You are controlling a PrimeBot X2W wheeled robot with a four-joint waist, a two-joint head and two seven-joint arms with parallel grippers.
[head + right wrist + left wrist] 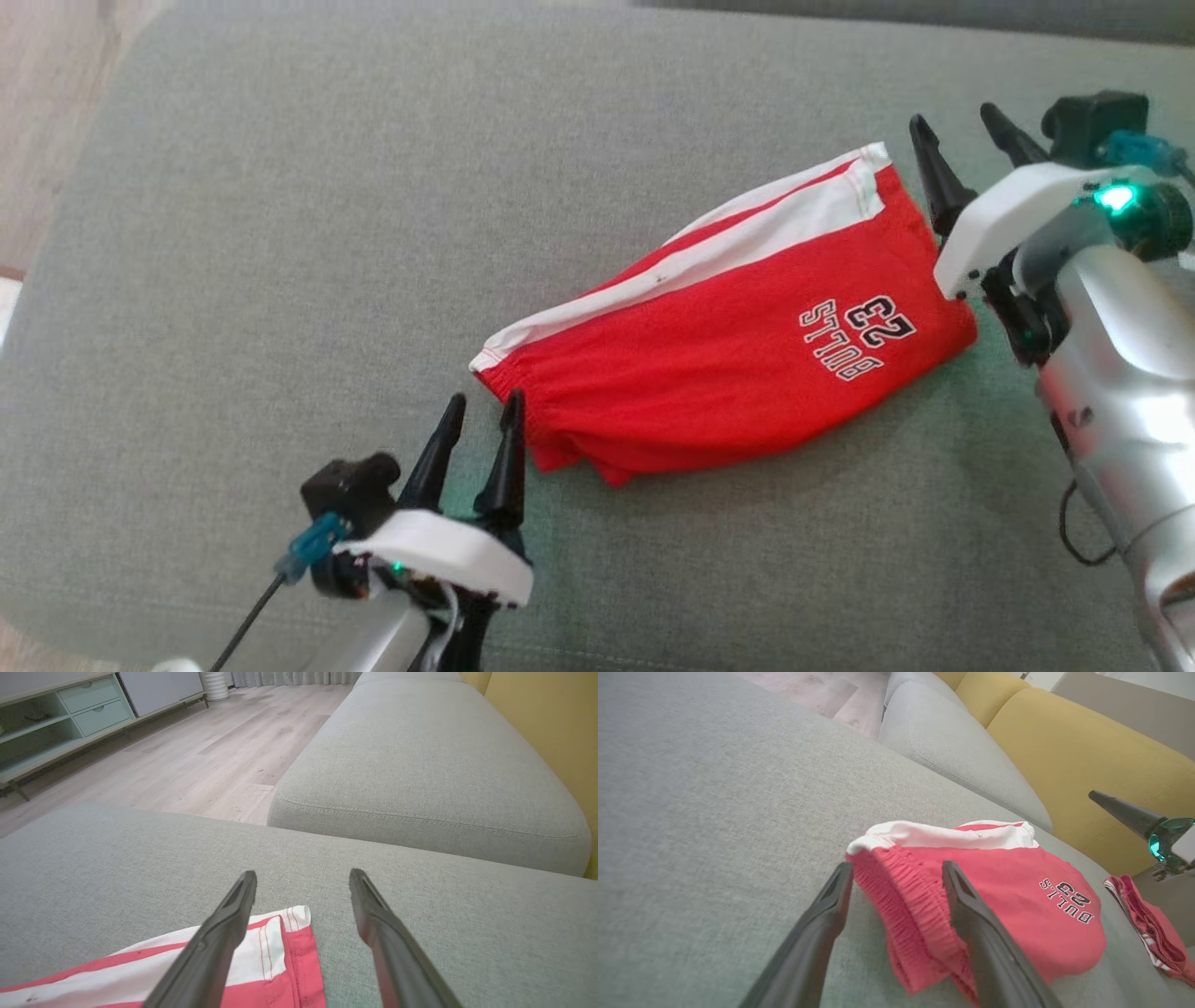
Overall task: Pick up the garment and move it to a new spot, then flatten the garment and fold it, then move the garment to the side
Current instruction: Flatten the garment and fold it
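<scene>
Shorts (728, 350), red basketball ones with white side stripes and a "BULLS 23" print, lie folded in a compact bundle slantwise on the grey sofa cushion (280, 233), towards its right half. They look light, soft and limp, so the layers would likely slide apart or sag if only the top ply is pinched. The gathered elastic waistband (896, 891) is the thickest, firmest edge and the better place to take hold, with the stitched hem corner (299, 917) as the second hold; both pinches should catch every layer. The left end effector (484, 401) stands released, fingers spread, just beside the waistband end; whether it touches the cloth I cannot tell. The right end effector (954, 117) is likewise released, at the hem end, holding nothing. Another red garment (1148, 924) lies apart, near the yellow backrest (1087, 756).
</scene>
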